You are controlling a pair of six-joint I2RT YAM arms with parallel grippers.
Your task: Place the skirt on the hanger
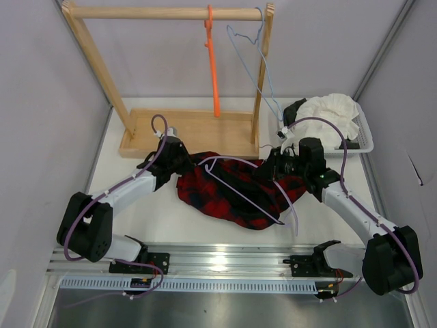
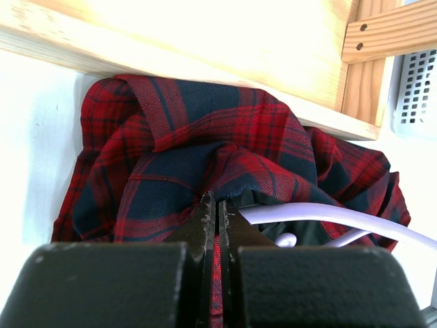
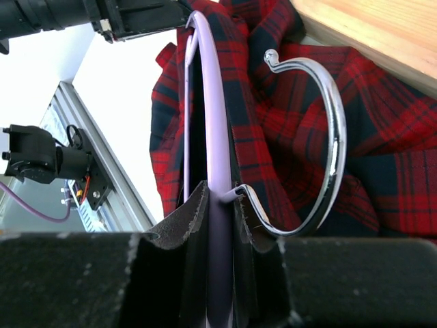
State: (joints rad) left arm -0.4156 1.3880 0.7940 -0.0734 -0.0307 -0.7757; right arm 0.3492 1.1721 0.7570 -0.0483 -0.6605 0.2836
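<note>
White table: wrist views show left pincer pinching skirt, right pincer gripping hanger.

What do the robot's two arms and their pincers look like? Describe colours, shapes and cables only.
The left arm and right arm match: white tubular links between bulky black joint housings, each trailed by a thin purple cable in loose loops. The left pincer and right pincer are matte black, with two flat fingers whose inner edges look finely toothed.
</note>
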